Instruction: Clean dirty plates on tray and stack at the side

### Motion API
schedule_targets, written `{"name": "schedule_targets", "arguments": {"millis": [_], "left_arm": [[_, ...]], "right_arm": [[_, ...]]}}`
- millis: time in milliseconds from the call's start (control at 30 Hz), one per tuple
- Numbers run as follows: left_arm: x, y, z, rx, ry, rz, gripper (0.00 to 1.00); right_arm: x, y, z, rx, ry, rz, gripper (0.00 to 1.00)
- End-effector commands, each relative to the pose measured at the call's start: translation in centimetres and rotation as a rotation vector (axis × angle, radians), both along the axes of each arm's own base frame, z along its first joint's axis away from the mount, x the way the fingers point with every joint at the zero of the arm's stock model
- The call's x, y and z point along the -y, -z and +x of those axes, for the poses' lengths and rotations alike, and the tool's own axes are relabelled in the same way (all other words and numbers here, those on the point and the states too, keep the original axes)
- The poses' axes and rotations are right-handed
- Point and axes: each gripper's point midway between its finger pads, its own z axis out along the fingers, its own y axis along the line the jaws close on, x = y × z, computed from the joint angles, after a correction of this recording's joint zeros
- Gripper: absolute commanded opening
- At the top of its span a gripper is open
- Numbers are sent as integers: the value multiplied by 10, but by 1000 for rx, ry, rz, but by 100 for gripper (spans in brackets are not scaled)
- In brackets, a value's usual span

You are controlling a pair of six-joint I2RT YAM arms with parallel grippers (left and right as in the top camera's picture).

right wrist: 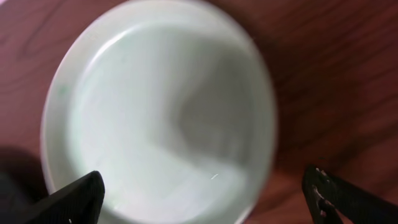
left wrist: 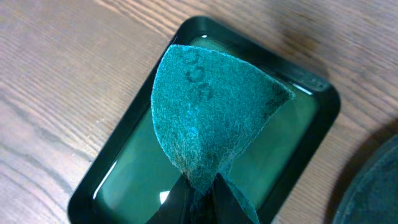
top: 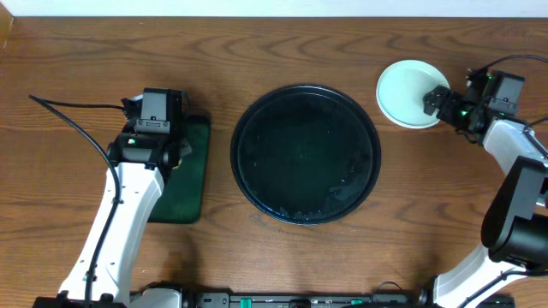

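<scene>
Left gripper (left wrist: 200,196): jaws pinched narrow on the bottom corner of a green scouring pad (left wrist: 208,106), which fans out ahead of the fingers.
Under the left gripper: a small dark green rectangular tray (left wrist: 286,165); the pad hangs over it, and whether it touches the tray floor cannot be told.
Right gripper (right wrist: 205,196): jaws spread wide and holding nothing, one finger on each side of the view.
Plate (right wrist: 161,106): directly below and ahead of the right gripper, on the bare table. The overhead view puts the fingers at its edge; contact cannot be told.
Plate surface: pale and blurred, with no green smear visible.
Plate count: only one round outline shows; whether others lie under it cannot be told.
Black tray (top: 306,154): between the two grippers, just beside the plate and well apart from the pad; no plate lies on it.
Progress: seemingly close to finished, since the tray is cleared and the plate sits at the side.
Left to do: probably only drawing the right gripper away and setting the pad down.
</scene>
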Motion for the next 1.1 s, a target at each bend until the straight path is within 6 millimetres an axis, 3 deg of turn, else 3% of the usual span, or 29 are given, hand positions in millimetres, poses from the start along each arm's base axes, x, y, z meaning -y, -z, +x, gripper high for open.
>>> {"name": "schedule_targets", "arguments": {"millis": [0, 133, 300, 467, 567, 600, 667, 700, 767, 867, 1067], "left_arm": [[-15, 6, -10, -27, -51, 9, 7], [-32, 20, -21, -47, -149, -16, 7], [-16, 49, -26, -86, -129, -155, 7], [6, 86, -21, -111, -82, -267, 8], [4, 101, -22, -153, -87, -259, 8], [3, 106, -22, -167, -92, -251, 14], [0, 112, -23, -184, -99, -238, 41], [0, 114, -23, -188, -100, -238, 48], [0, 111, -21, -179, -99, -236, 53], [-1, 89, -13, -125, -93, -235, 56], [5, 8, -11, 80, -55, -262, 62]], "right_arm": [[-23, -54, 3, 105, -82, -19, 99], [-44, -108, -10, 179, -117, -60, 99], [-74, -166, -37, 253, -142, -141, 99], [-115, -194, -64, 286, -204, -201, 99], [-139, -200, -74, 296, -262, -200, 99], [-145, -200, -77, 295, -276, -201, 99], [-154, -202, -82, 295, -295, -209, 99], [-158, -203, -85, 296, -303, -214, 99], [-161, -205, -89, 300, -306, -229, 99], [-164, -214, -98, 317, -315, -246, 99], [-161, -232, -125, 340, -326, -252, 99]]}}
